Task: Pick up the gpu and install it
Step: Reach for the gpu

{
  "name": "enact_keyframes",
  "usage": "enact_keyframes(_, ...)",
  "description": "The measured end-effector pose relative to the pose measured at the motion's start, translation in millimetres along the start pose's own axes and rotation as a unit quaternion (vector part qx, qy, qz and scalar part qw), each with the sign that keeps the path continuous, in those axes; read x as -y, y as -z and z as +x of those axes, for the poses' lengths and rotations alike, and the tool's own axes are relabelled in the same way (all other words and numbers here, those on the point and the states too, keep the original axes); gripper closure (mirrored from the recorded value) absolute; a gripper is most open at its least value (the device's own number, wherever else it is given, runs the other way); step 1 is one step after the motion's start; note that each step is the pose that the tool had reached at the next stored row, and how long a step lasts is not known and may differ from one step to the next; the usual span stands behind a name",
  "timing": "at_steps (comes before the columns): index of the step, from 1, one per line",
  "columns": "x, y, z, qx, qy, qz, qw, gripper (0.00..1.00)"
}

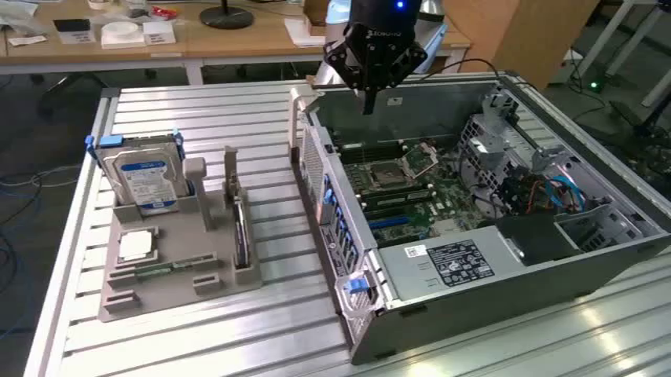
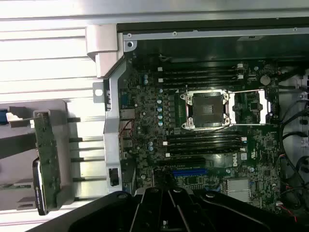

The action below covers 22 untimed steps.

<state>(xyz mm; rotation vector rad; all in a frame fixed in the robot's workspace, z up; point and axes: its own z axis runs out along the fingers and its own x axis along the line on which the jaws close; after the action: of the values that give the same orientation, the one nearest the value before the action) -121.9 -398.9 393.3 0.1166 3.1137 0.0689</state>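
Gpu not yet picked up
It is standing on edge in the grey holder at the exterior view's left; your gripper, jaws together and empty, is hanging above the open case. Squaring to that thin edge likely matters most.

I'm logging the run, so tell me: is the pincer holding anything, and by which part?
Nothing. The pincer hangs empty above the case; the gpu stands in its rack.

Hard drive: we see silver, with a blue-white label.
Tray: we see plain grey.
Table: we see ribbed silver slats.
Gripper: we see black.
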Motion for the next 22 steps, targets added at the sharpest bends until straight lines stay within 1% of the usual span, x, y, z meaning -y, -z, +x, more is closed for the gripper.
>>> enact_keyframes(7, 0.2, 0.1, 2.3, 0.0000, 0.000, 0.0000, 1.0000, 0.89)
enact_keyframes(22, 1.7, 0.3, 22.2, 0.0000, 0.000, 0.0000, 1.0000, 0.89)
